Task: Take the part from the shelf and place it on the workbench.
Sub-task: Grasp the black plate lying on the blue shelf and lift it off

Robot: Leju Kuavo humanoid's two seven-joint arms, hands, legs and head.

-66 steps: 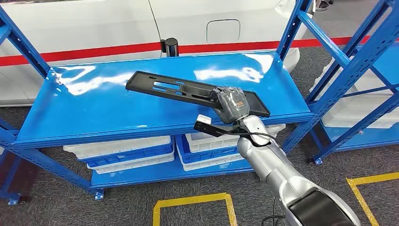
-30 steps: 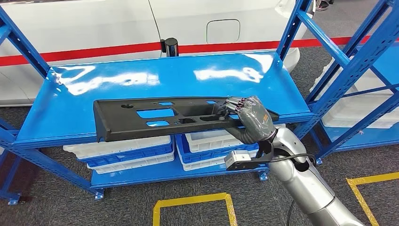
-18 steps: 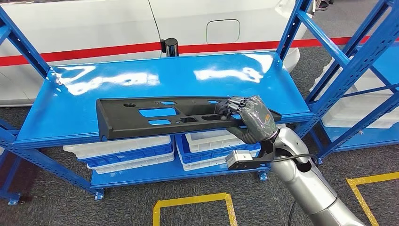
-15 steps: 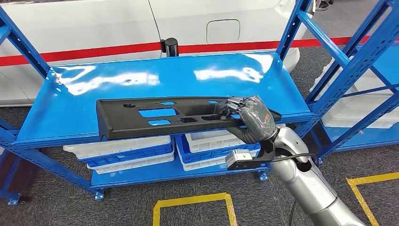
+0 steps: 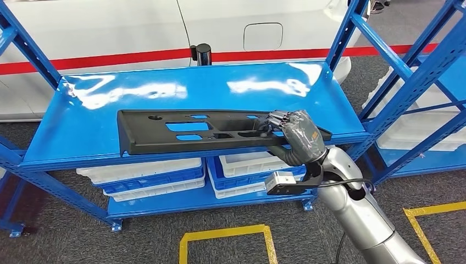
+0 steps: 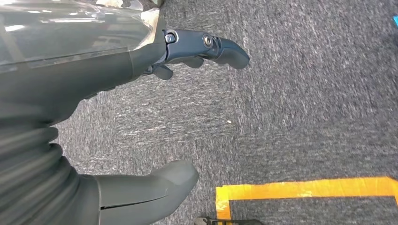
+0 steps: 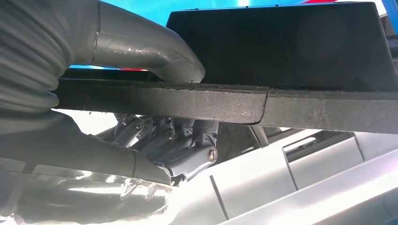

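A long black part (image 5: 192,131), flat and pierced by several cut-outs, is held above the front half of the top board of a blue shelf (image 5: 110,91). It is gripped near one end by the right robot hand (image 5: 294,135), whose dark fingers (image 5: 276,117) are curled over the upper face of the part while the palm sits at its near edge. The rest of the part reaches away to the robot's left, roughly level and parallel to the shelf's front edge. Whether its far end touches the board cannot be told.

In the right wrist view, the edge of the part (image 7: 234,101) is seen clamped between the thick grey thumb (image 7: 155,51) on one face and the darker fingers (image 7: 187,140) on the other.

The left robot hand (image 6: 94,117) is seen hanging over grey carpet, holding nothing, with its thumb and fingers (image 6: 206,47) spread apart. A strip of yellow floor tape (image 6: 305,188) is seen beyond it.

White and blue bins (image 5: 143,176) are stacked on the lower board of the shelf. Behind the shelf, a white car body (image 5: 137,25) behind a red barrier belt is visible, and a second blue rack (image 5: 417,71) stands to the right.
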